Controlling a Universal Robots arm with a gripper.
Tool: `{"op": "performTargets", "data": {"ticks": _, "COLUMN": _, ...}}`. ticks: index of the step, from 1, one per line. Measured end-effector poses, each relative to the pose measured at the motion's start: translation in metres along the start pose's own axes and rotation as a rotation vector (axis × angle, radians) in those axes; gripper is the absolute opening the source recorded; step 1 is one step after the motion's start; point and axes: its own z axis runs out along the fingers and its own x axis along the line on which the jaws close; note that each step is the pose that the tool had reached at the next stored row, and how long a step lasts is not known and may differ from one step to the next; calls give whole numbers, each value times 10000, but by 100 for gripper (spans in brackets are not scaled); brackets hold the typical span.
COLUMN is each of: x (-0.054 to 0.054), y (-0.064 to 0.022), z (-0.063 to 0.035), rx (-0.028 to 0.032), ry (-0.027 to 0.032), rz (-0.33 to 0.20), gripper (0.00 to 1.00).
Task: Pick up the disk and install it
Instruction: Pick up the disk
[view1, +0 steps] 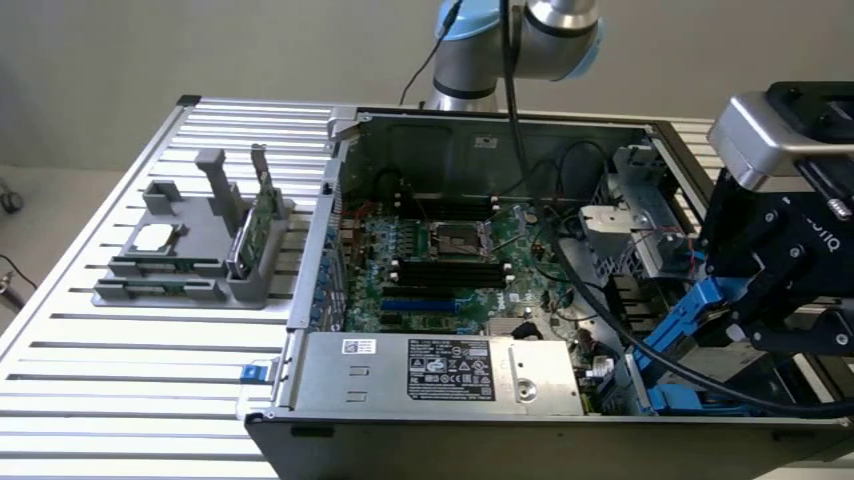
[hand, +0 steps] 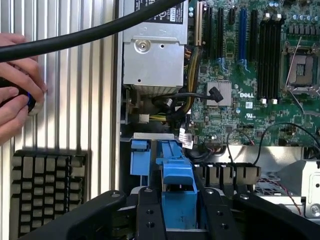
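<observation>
At the corner of the open computer case (view1: 336, 190) on the exterior view's right, beside the power supply (view1: 441, 368), the gripper (hand: 181, 206) pinches the disk (hand: 176, 170) by its blue carrier, one black finger on each long side. The disk stands on edge, its far end pointed into the drive bay and lying just beside a second blue piece (hand: 139, 156); whether that piece is a bay guide or another carrier cannot be told.

Step in hand, as judged: seating the disk in its bay. To do it well, the carrier should stay square to the bay's sides and travel along its own length, since a tilted carrier is likely to jam. The bundle of black wires (hand: 172, 102) between power supply and motherboard (view1: 441, 262) lies near the bay mouth and should not be trapped. The grip looks best kept firm and even, so the disk does not pivot between the fingers.

Count of things shown:
- one gripper, one disk, one computer case, one power supply, one motherboard;
- one thick black cable (hand: 90, 31) crossing the wrist view;
- one grey holder (view1: 200, 270) on the slatted table (view1: 120, 370), close beside the case, carrying one silver chip (view1: 156, 237) and one green stick (view1: 248, 240);
- one keyboard (hand: 47, 192) and one person's hand (hand: 15, 87), both on the table outside the case.
</observation>
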Motion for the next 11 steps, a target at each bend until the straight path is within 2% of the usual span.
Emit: {"op": "performTargets", "data": {"ticks": 11, "x": 10, "y": 15, "z": 204, "rx": 8, "ry": -6, "rz": -2, "gripper": 33}}
